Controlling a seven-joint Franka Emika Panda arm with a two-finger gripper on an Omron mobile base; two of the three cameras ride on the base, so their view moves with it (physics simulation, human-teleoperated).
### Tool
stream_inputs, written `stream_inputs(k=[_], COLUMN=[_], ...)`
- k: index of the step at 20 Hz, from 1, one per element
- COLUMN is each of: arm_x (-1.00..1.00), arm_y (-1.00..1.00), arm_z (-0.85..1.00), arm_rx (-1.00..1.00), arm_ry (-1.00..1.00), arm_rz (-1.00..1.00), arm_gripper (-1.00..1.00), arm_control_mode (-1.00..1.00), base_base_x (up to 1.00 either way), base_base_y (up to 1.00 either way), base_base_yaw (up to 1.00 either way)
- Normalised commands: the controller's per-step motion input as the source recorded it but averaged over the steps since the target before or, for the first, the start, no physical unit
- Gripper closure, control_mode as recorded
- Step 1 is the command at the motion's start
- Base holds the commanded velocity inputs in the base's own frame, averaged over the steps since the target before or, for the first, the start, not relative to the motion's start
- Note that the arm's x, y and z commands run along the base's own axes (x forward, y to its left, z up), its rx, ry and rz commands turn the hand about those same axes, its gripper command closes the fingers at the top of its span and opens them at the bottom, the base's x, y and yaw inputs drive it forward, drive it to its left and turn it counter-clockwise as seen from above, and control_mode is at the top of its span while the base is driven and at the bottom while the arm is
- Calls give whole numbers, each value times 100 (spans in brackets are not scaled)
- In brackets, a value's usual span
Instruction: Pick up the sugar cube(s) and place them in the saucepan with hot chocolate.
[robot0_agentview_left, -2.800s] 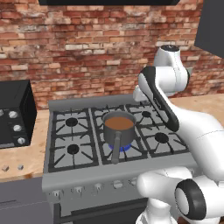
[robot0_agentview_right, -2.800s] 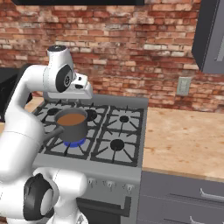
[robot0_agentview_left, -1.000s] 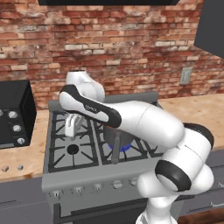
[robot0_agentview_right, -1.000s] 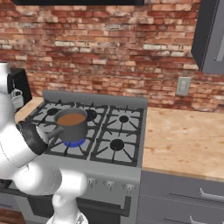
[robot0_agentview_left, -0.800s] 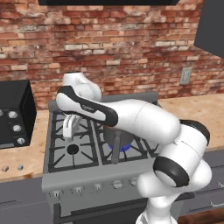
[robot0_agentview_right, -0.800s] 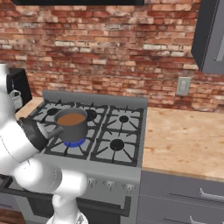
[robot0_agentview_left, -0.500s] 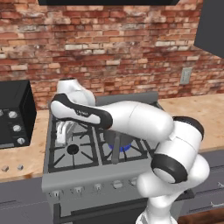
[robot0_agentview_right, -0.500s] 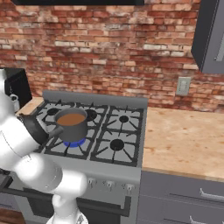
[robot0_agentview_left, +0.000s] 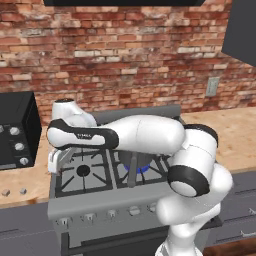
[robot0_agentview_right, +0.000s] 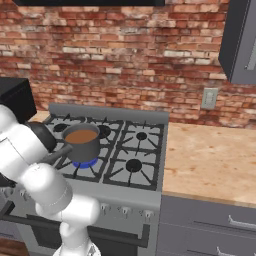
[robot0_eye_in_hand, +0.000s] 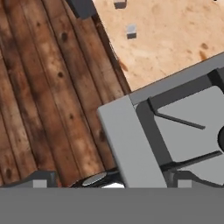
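Reaching out to the left of the stove (robot0_agentview_left: 100, 192), the arm carries its gripper (robot0_agentview_left: 59, 162) over the near left corner of the cooktop, fingers spread wide and grasping nothing. The two sugar cubes (robot0_agentview_left: 6, 192) lie on the wooden counter (robot0_agentview_left: 25, 200) further left, close to its near edge and in front of the black oven (robot0_agentview_left: 17, 130), with the second cube (robot0_agentview_left: 23, 190) just beside the first. From the hand view both cubes show as small pale squares on the counter, one (robot0_eye_in_hand: 131, 30) nearer the stove and one (robot0_eye_in_hand: 119, 3) at the top edge, well apart from the finger tips at the bottom of that view.

The saucepan (robot0_agentview_right: 81, 143) sits on the near middle burner over a blue flame, its handle pointing towards the near left, brown liquid inside and no cube visible in it.

So the step in hand looks like the approach to the first cube; nothing has been picked up. The next move calls for carrying the hand further left, off the stove and over the counter, centring the spread fingers on one cube, then lowering until they straddle it before closing. The cubes are tiny and close together, so careful alignment matters to avoid nudging the neighbour.
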Motion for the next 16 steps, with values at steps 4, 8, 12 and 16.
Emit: stream_inputs(k=[4, 8, 12, 16], arm_x=[8, 2, 1, 0], arm_y=[37, 36, 18, 9], arm_z=[-1, 0, -5, -17], arm_rx=[0, 0, 0, 0], arm_ry=[0, 0, 0, 0], arm_rz=[-17, -17, -7, 0], arm_gripper=[-100, -100, -100, -100], arm_control_mode=[-100, -100, -100, -100], base_base_x=[0, 0, 0, 0], base_base_y=[0, 0, 0, 0], base_base_yaw=[0, 0, 0, 0])
